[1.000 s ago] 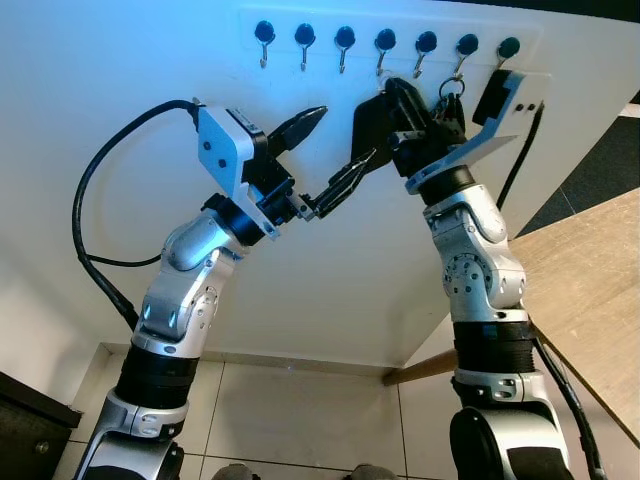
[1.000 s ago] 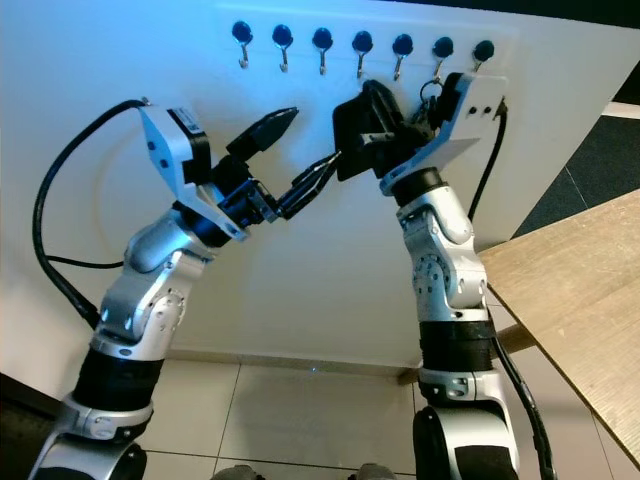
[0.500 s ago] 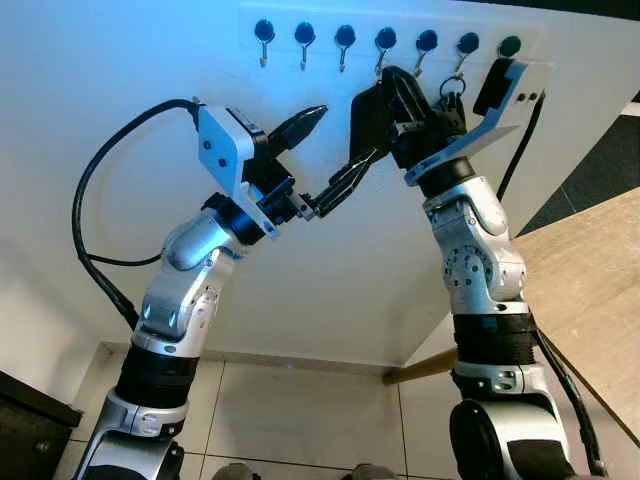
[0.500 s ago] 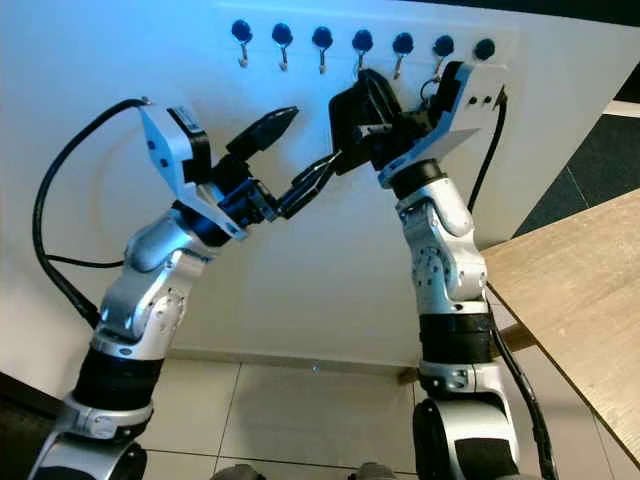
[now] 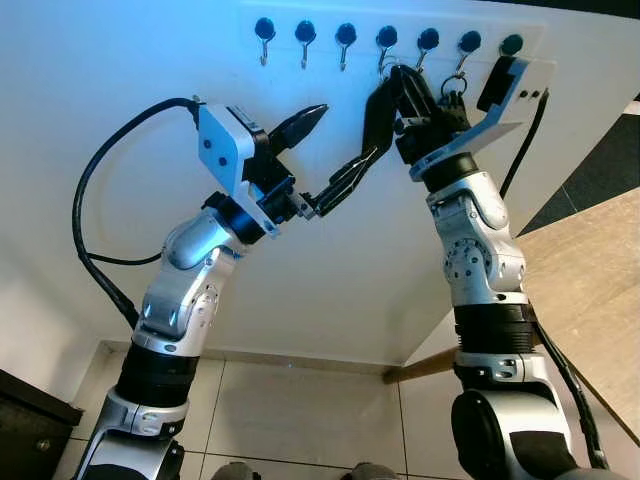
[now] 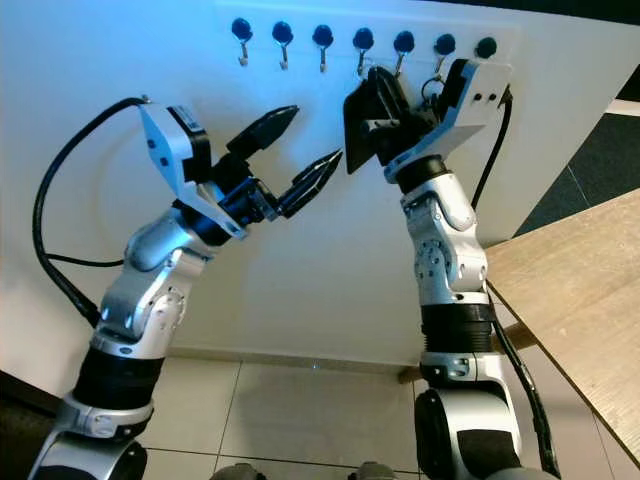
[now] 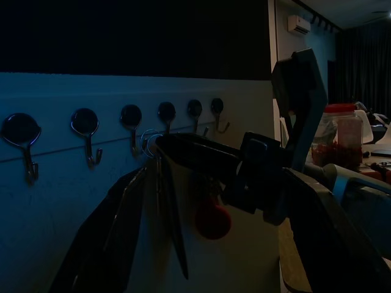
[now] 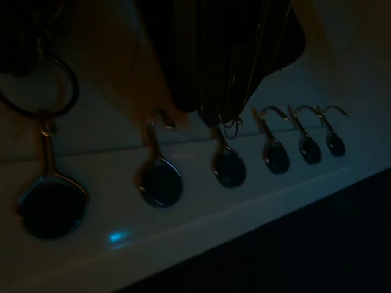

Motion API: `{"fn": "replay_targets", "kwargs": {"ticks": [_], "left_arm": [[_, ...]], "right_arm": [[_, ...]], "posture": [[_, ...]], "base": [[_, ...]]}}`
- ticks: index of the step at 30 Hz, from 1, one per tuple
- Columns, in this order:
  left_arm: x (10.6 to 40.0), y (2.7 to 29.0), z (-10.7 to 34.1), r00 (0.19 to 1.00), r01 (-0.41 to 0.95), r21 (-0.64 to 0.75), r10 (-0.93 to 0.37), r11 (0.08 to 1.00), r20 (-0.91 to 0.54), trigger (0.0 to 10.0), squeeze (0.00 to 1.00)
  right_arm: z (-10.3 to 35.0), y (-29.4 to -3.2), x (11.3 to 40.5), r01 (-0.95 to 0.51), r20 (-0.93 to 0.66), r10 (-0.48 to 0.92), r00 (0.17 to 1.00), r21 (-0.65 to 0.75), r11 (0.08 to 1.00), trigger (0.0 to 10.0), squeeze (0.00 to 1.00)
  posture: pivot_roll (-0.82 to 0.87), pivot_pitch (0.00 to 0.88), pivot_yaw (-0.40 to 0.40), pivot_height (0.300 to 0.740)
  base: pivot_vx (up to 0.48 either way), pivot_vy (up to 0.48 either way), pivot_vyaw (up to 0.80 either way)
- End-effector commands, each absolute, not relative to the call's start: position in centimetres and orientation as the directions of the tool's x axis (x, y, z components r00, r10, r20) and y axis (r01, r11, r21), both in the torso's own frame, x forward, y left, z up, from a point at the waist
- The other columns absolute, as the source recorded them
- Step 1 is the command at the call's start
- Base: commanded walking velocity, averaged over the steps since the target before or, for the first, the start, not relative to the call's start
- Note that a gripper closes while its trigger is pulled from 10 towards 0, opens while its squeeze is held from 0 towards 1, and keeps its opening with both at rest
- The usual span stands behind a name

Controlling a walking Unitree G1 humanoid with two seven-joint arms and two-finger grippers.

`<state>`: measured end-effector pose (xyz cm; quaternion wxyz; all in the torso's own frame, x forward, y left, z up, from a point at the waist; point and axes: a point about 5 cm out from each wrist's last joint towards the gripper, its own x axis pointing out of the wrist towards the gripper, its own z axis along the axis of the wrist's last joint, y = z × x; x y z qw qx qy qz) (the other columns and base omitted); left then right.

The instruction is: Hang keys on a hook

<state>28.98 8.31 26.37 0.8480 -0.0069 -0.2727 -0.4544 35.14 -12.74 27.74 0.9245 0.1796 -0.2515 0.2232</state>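
I have the right gripper raised to the hook rail, its black fingers closed on the keys and pressed close under the fourth hook from the rail's left end. I hold it this high because the key ring has to clear the hook's upturned tip before it can settle. In the left wrist view the ring sits right at that hook, with the keys' black holder hanging below the fingers. Whether the ring is already over the tip I cannot tell; the right wrist view is too dark and too close.

The left gripper waits below the rail, near its middle and apart from the wall, with its two fingers spread wide and nothing between them. I park it there so its wrist camera looks sideways along the rail and gives me the angle the head camera lacks.

A second ring already hangs from the sixth hook, just beside my right wrist, so I judge I should avoid swinging that way.
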Motion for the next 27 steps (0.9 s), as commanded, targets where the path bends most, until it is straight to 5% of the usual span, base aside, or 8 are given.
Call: {"fn": "replay_targets", "kwargs": {"ticks": [1, 27], "left_arm": [[28.9, 7.9, 26.5, 0.423, 0.784, 0.240, -0.776, 0.572, 0.467, 10.0, 0.00], [28.9, 7.8, 26.4, 0.421, 0.786, 0.245, -0.782, 0.567, 0.459, 10.0, 0.00]], "right_arm": [[27.9, -13.3, 35.2, -0.484, 0.557, 0.297, 0.776, 0.224, 0.846, 10.0, 0.00], [24.8, -13.6, 35.0, -0.439, 0.475, 0.289, 0.831, 0.242, 0.865, 10.0, 0.00]], "posture": [[0.05, 0.089, -0.044, 0.740], [0.05, 0.093, -0.040, 0.740]], "base": [[0.000, 0.000, 0.00], [0.000, 0.000, 0.00]]}}
